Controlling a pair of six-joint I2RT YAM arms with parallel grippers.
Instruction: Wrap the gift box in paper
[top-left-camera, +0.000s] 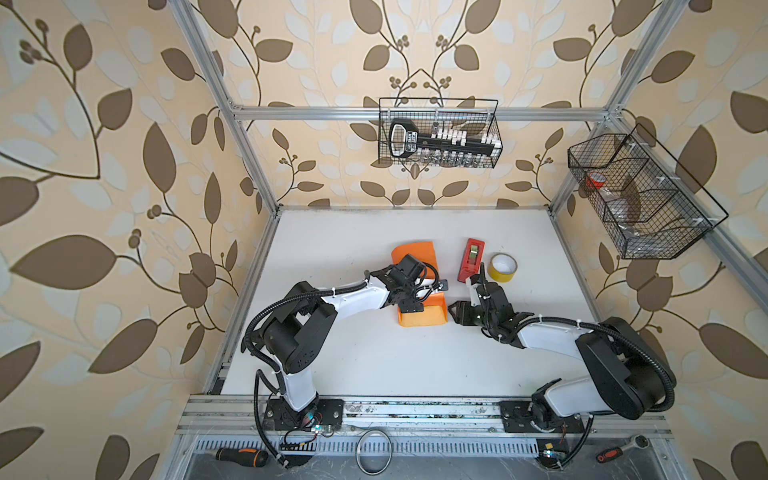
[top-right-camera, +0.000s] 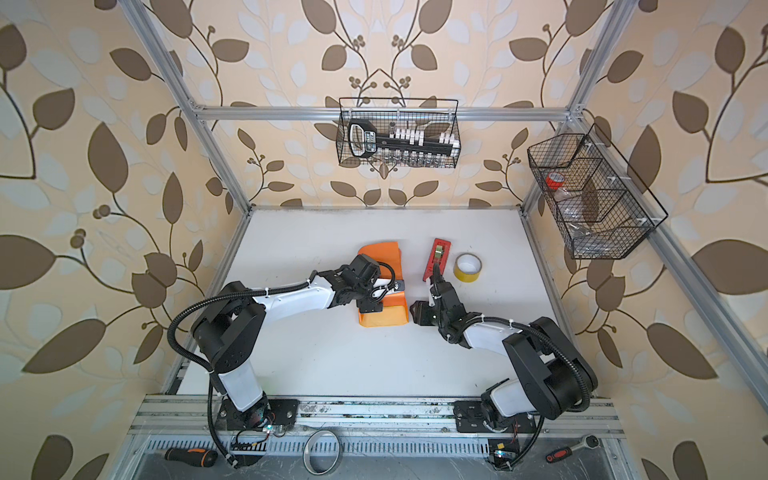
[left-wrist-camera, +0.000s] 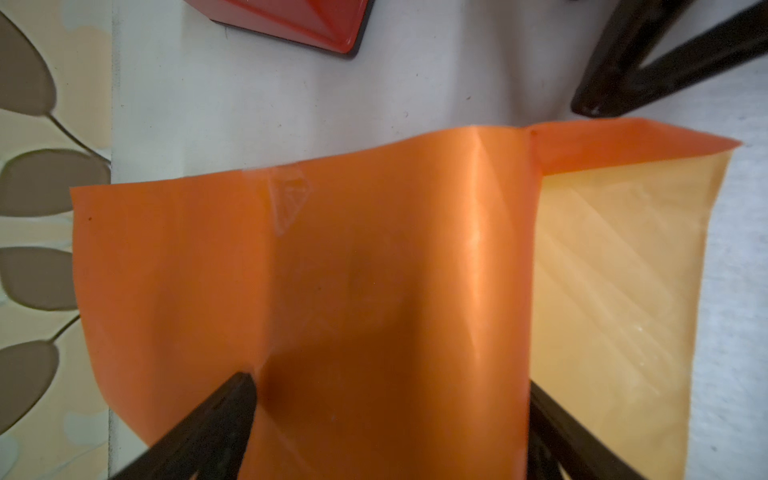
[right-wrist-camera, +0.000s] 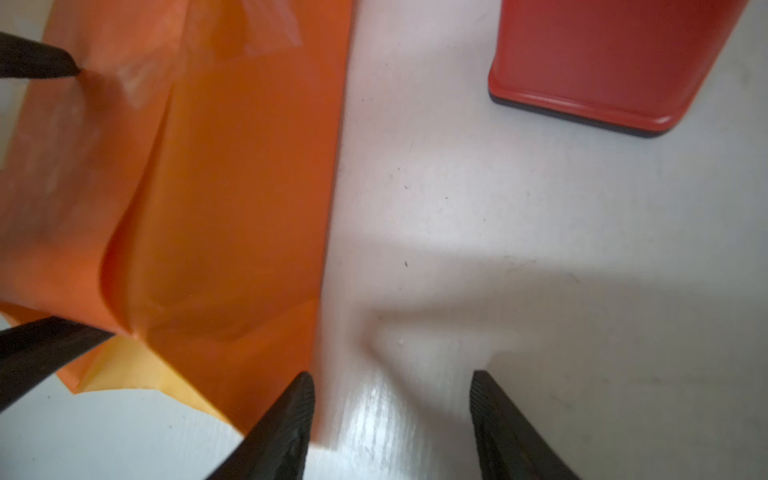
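No legible text anywhere

The only lettering is a white-printed label on the black holder in the wire basket on the back wall, seen in both top views, and it is too small to make out.

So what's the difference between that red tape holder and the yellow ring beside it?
The red tape dispenser is a long, narrow block; the yellow tape roll is a round, hollow ring. The dispenser carries a small roll inside its body; the yellow roll lies bare and flat. Both sit on the white table, side by side.
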